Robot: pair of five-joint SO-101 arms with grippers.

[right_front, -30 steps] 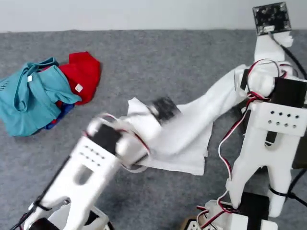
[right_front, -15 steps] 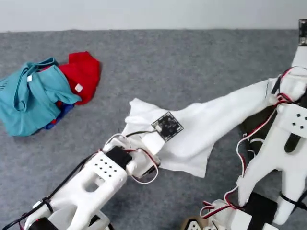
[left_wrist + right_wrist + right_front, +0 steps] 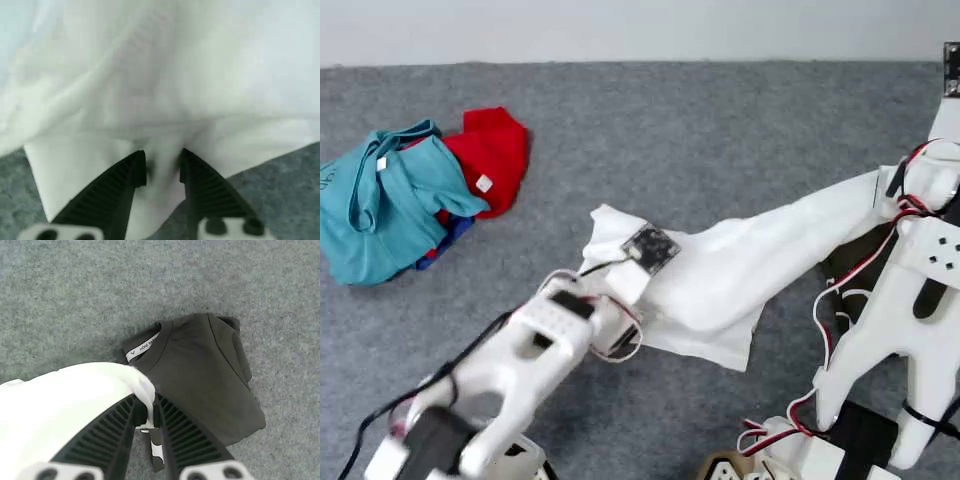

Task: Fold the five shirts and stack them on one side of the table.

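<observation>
A white shirt (image 3: 740, 270) is stretched in the air from the table's middle toward the right side. My right gripper (image 3: 150, 412) is shut on one end of it, high at the right (image 3: 888, 192). My left gripper (image 3: 161, 167) is part open around a fold of the same white shirt (image 3: 160, 90) near the middle of the table. A folded dark shirt (image 3: 200, 385) lies on the table under the right gripper, and is partly hidden behind the right arm (image 3: 848, 268). A teal shirt (image 3: 390, 200), a red shirt (image 3: 495, 150) and a blue shirt (image 3: 445, 240) lie crumpled together at the far left.
The grey felt table top (image 3: 700, 130) runs back to a pale wall. The left arm's white body (image 3: 510, 370) crosses the front left. The right arm's base and cables (image 3: 800, 440) stand at the front right.
The right arm swung right and pulled the white shirt out long. The left arm's wrist came down onto the shirt, then shifted a little up and left.
</observation>
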